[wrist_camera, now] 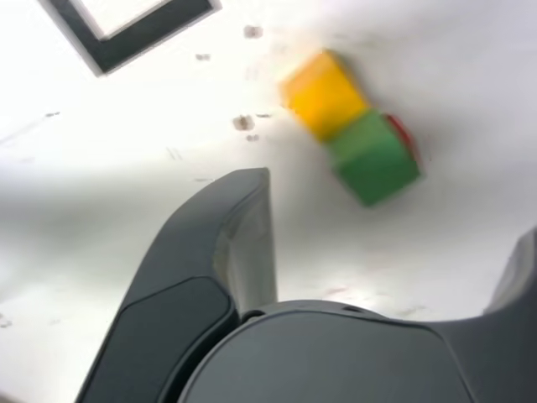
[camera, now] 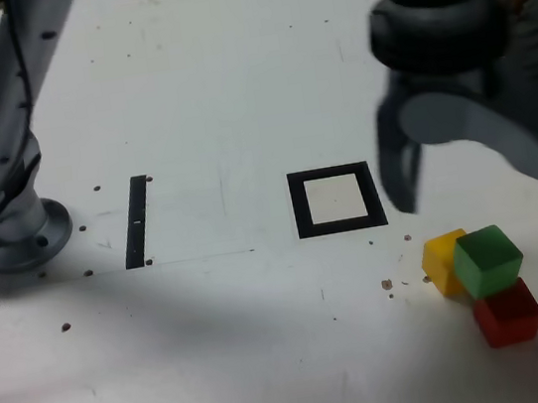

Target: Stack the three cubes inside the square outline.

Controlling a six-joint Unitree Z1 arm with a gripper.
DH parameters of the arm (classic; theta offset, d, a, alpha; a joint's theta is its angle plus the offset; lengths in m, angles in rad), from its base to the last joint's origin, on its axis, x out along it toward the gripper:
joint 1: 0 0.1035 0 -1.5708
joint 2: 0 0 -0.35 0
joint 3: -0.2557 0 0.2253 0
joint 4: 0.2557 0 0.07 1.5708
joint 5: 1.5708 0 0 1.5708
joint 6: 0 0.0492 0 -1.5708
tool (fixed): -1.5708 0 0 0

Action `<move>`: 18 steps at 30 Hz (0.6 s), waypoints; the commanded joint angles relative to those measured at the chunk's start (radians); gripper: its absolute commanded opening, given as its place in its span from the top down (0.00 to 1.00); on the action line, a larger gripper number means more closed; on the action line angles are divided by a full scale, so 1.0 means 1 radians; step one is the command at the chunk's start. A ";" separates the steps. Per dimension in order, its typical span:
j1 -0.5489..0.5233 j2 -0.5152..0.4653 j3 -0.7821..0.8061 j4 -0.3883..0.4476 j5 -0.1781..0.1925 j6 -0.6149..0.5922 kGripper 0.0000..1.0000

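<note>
In the exterior view my gripper [camera: 471, 178] hangs blurred above the white table [camera: 205, 100], jaws spread wide with nothing between them. It hovers just right of the square outline [camera: 337, 199] and just beyond the cubes. My upper casing is cut off by the top edge, and something dark behind it at the far right is too smeared to name. The three cubes huddle near the table's right side, touching: the yellow cube [camera: 442, 259] on the left, the red cube [camera: 507, 313] nearest the camera, and the green cube [camera: 488, 260] resting partly on both, tilted. The outline's white centre holds nothing. Far to the left lies a thin black strip [camera: 136, 221], and beyond it my arm's base [camera: 13, 232].

The wrist view is blurred. One finger [wrist_camera: 214, 269] fills the foreground; the other shows only as a sliver at the frame's edge. Here the yellow cube [wrist_camera: 324, 92] and green cube [wrist_camera: 372, 157] show clearly — the red cube [wrist_camera: 401, 133] is only a thin edge behind the green. Just a corner of the outline [wrist_camera: 138, 34] shows.
</note>
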 commanded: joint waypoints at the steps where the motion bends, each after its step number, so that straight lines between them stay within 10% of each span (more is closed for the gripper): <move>1: -0.013 0.028 -0.062 0.009 0.003 0.002 0.01; 18: -0.055 0.160 -0.323 -0.002 0.016 0.024 0.01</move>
